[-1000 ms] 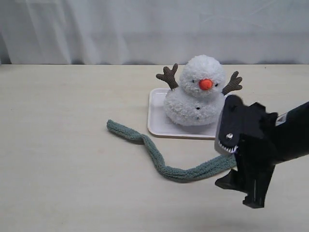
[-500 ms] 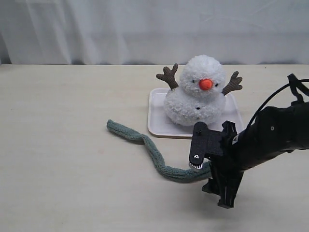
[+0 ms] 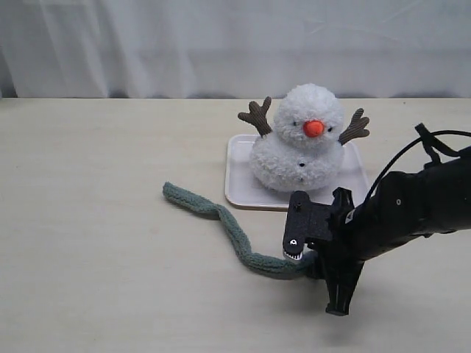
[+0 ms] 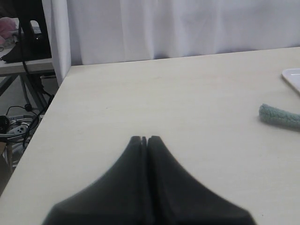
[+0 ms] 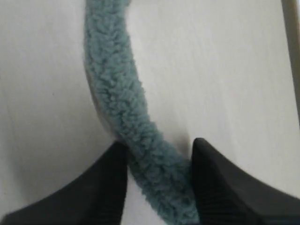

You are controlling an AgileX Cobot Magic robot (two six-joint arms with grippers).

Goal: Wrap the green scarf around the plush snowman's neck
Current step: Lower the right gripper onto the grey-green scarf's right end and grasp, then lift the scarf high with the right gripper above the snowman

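The plush snowman sits upright on a white tray, its neck bare. The green scarf lies on the table in a wavy line in front of the tray. My right gripper is down at the scarf's right end. In the right wrist view the right gripper is open, one finger on each side of the scarf. My left gripper is shut on nothing, hanging over bare table. The scarf's other end shows in the left wrist view.
A white curtain hangs behind the table's far edge. The left wrist view shows the table's side edge, with cables and a stand beyond it, and a corner of the tray.
My right arm has swung left and down, from above the scarf's right end to the table, with its fingers now straddling that end. The scarf and snowman have not moved.
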